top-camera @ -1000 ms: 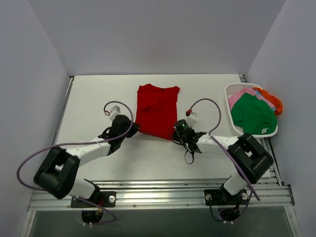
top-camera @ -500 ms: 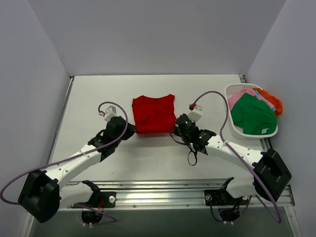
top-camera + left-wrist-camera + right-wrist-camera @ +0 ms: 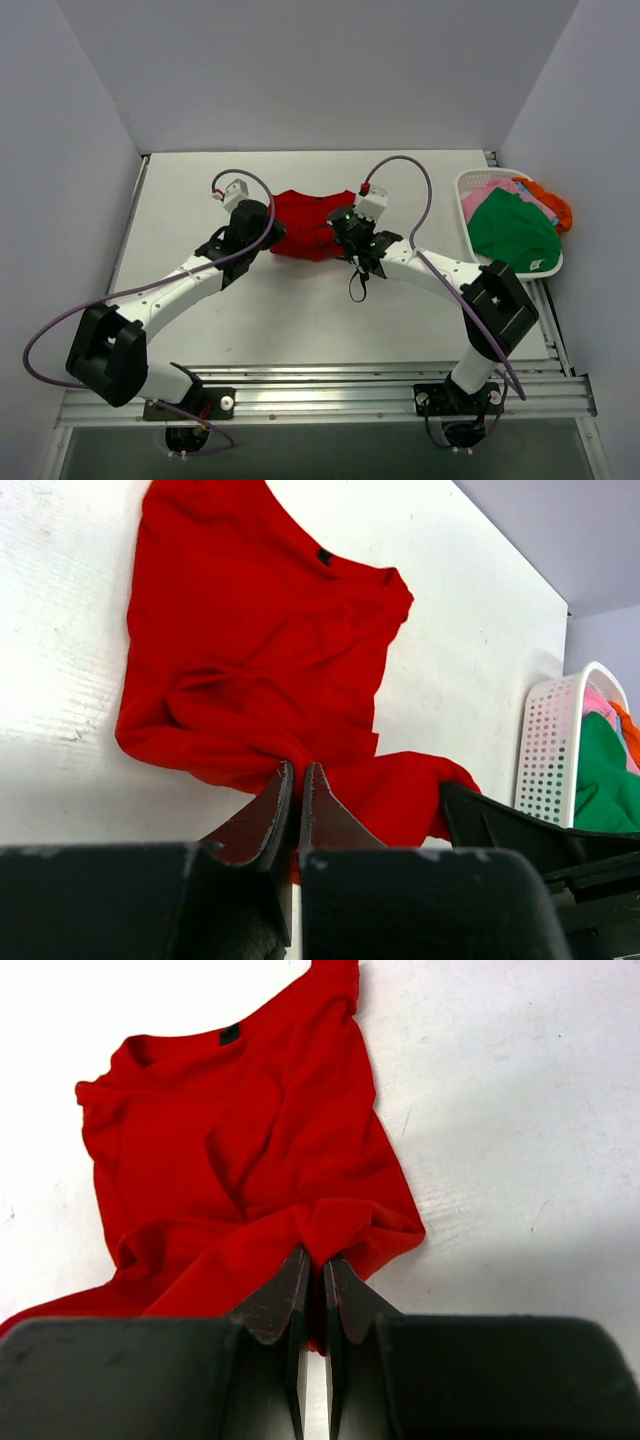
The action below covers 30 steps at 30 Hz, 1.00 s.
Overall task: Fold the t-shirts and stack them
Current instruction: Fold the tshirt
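The bright red t-shirt (image 3: 308,222) lies bunched at the table's middle, its near hem lifted and carried toward its collar. My left gripper (image 3: 262,232) is shut on the hem's left corner; in the left wrist view (image 3: 296,772) red cloth (image 3: 250,650) runs between its fingers. My right gripper (image 3: 342,228) is shut on the hem's right corner; in the right wrist view (image 3: 320,1260) red cloth (image 3: 240,1150) is pinched between its fingers. A green t-shirt (image 3: 512,232), a pink one (image 3: 484,194) and an orange one (image 3: 550,202) lie in the basket.
A white slatted basket (image 3: 470,250) stands at the table's right edge, also in the left wrist view (image 3: 545,750). Purple cables (image 3: 400,170) loop above both wrists. Grey walls enclose the white table (image 3: 180,190) on three sides.
Both grippers have moved away from me, carrying the red shirt's near hem up and over toward its collar. The shirt's visible length has shrunk from long to short.
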Each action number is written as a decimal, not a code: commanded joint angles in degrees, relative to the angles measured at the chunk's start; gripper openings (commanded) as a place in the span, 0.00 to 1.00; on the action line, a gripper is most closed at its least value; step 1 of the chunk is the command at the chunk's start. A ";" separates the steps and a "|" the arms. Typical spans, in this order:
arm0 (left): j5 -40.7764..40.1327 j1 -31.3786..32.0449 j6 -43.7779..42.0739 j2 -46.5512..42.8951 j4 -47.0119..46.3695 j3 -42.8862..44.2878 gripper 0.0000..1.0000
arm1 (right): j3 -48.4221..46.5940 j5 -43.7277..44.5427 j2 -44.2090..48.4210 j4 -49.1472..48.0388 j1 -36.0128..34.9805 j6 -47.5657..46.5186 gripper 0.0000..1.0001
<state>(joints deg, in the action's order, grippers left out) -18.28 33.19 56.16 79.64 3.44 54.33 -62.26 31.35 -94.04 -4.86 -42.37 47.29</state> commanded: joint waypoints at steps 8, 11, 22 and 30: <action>3.78 -7.17 -2.37 4.65 -2.48 4.82 0.02 | -9.09 -0.24 -6.06 -0.67 3.96 -3.69 0.00; 5.45 -8.92 -2.81 7.10 -3.17 6.84 0.02 | -11.47 -1.56 -8.00 -0.85 4.93 -4.40 0.00; 9.75 -14.99 -6.67 25.16 -7.83 21.50 0.08 | -30.43 -7.44 -24.32 -0.59 10.98 -8.17 0.00; 30.56 -24.83 -7.47 59.38 7.76 74.33 0.94 | -71.59 -14.02 -49.93 11.28 19.69 -9.76 1.00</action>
<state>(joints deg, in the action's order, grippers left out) 2.61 11.55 49.15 133.08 1.91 113.56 -127.31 20.10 -143.55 0.71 -25.41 38.87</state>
